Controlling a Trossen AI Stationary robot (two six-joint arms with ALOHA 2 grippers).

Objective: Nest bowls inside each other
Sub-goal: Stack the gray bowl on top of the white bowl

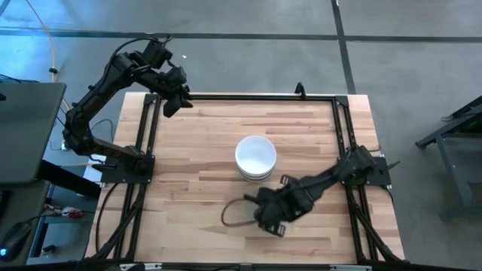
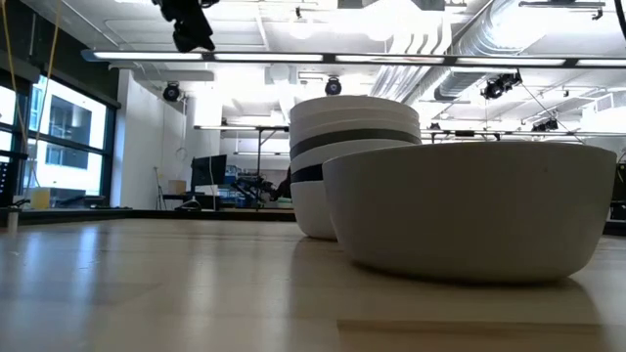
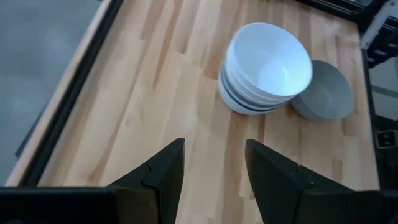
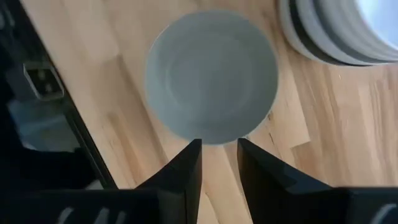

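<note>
- A stack of nested bowls (image 1: 255,156) stands near the middle of the wooden surface (image 1: 188,173), white on top with a dark band showing lower down.
- A single grey bowl (image 4: 211,74) sits just beside the stack, apart from it, on the right arm's side.
- The right gripper (image 4: 218,163) hovers over this bowl's rim, fingers slightly spread and holding nothing.
- The left gripper (image 3: 214,168) is raised above the far left corner, fingers spread and empty.

Overhead camera looks straight down; low one sits table-level, close to the bowl stack (image 2: 354,161) both share
</note>
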